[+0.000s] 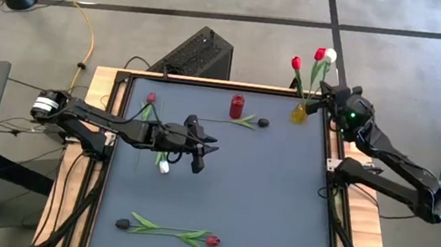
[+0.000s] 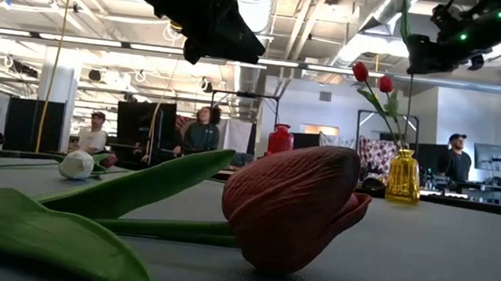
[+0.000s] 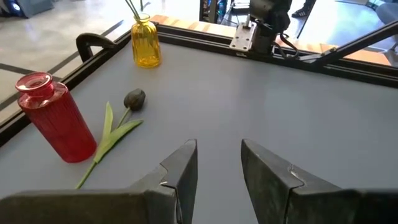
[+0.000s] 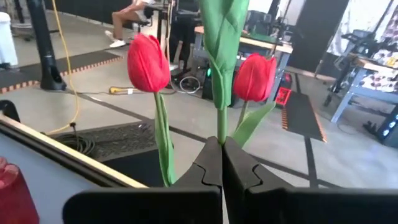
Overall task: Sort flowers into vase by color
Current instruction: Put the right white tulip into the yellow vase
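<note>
My right gripper (image 1: 319, 104) (image 4: 221, 163) is at the far right corner, above the yellow vase (image 1: 299, 113), and is shut on a green tulip stem. Two red tulips (image 4: 148, 62) (image 4: 255, 76) stand in that vase, and a white head (image 1: 331, 54) shows beside them. My left gripper (image 1: 203, 155) (image 3: 219, 168) is open and empty over the table's left middle, with a white tulip (image 1: 164, 167) lying beside it. A dark-headed tulip (image 3: 134, 98) lies next to the red vase (image 1: 237, 106). A maroon tulip (image 1: 151, 98) lies at the far left. My right gripper pinches the green stem (image 4: 221, 129) between its two fingertips, just below a long leaf. The fingers lie across the stem. The stem stands upright and runs down toward the yellow vase's mouth (image 2: 404, 152). Its head is outside the wrist view.
Two tulips lie along the near edge, one red-headed (image 1: 212, 241) and one dark-headed (image 1: 122, 224). The red one fills the foreground of the low view (image 2: 295, 208). The table has a raised frame (image 1: 209, 81). People sit in the room beyond.
</note>
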### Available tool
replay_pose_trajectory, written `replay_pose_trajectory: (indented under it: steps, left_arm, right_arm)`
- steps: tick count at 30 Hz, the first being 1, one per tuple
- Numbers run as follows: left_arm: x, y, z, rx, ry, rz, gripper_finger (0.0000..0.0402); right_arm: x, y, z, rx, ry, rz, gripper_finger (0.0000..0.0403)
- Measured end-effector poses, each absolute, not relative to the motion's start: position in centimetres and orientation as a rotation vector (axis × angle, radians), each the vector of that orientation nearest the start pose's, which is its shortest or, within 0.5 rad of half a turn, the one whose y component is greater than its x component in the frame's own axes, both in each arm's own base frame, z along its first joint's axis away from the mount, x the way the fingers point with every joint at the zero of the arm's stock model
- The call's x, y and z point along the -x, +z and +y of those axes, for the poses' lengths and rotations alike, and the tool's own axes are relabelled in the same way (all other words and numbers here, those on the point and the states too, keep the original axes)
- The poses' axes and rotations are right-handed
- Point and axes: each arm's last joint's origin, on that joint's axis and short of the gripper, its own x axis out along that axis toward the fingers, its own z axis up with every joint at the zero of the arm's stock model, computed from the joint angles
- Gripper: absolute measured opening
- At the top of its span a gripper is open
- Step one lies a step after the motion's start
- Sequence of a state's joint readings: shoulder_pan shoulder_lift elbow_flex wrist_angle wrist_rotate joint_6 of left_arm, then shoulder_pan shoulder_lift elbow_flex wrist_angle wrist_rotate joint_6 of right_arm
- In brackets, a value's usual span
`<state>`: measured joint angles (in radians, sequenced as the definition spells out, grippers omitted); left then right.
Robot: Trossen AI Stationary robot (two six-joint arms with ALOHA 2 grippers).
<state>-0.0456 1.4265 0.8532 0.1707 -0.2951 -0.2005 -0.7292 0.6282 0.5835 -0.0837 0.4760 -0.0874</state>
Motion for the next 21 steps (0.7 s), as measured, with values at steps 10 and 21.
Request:
replay_pose_trajectory:
  steps: [10,21]
  left_arm:
    - [-30.8,24.5,-0.6,0.130,0.284,0.368,0.0112]
    - [-30.8,24.5,-0.6,0.133,0.285,0.368,0.0112]
  right_arm:
    - [-10.2,28.7,-12.5,0.029,-1.241,0.244,0.0020]
    - [-10.9,27.7,-13.5,-0.020,-1.250,0.286,0.0020]
